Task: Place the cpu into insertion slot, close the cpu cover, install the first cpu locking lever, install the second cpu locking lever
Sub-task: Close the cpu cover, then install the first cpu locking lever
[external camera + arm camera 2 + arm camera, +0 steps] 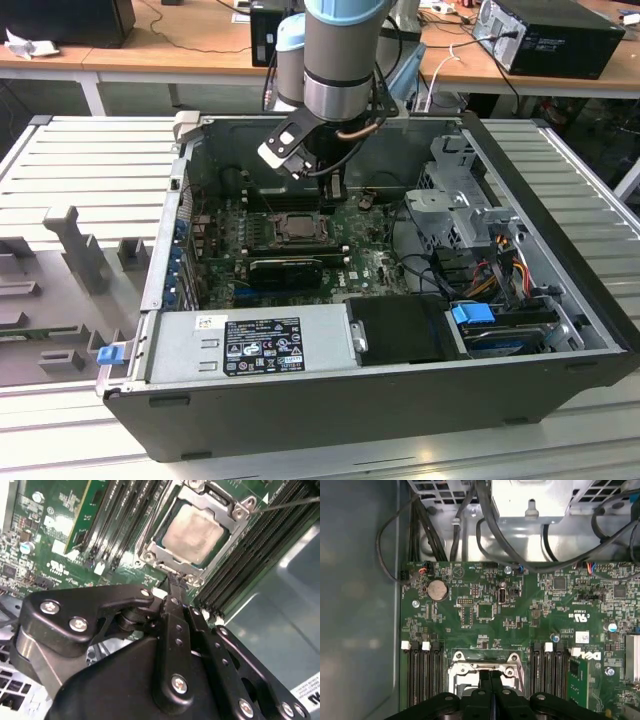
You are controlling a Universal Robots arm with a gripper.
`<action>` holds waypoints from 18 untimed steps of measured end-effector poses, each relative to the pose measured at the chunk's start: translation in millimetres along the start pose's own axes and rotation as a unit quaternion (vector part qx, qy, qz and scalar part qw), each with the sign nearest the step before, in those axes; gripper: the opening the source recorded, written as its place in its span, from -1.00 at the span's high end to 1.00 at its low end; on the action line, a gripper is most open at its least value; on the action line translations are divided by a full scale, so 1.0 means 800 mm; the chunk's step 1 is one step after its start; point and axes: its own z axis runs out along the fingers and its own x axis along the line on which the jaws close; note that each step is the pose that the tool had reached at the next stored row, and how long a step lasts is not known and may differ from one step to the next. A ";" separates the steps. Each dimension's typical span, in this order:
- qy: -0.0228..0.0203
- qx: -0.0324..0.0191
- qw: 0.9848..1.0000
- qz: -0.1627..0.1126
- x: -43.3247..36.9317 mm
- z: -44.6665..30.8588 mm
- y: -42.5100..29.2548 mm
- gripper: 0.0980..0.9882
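cpu (192, 527): lay flat on the green board (520, 605), inside the square hole of the cpu cover (150, 555).
cpu cover: was down flat around the cpu.
jaws: were closed together, with the tips right at the cover's edge.
computer case (330, 400): sat open on the tabletop (80, 150).

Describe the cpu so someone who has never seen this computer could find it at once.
Inside the open computer case, find the green circuit board. Between its two banks of long black memory slots lies the silvery cpu cover, and the cpu is the flat square seen through its cut-out. Unlike the shiny frame and black slots around it, its top is dull, plain grey.
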 end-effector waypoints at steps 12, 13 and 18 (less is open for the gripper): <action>0.000 0.005 1.000 -0.001 0.000 0.0055 -0.0393 0.98; 0.000 0.005 1.000 -0.001 0.000 0.0054 -0.0402 0.98; 0.000 0.005 1.000 -0.001 0.000 0.0053 -0.0440 0.98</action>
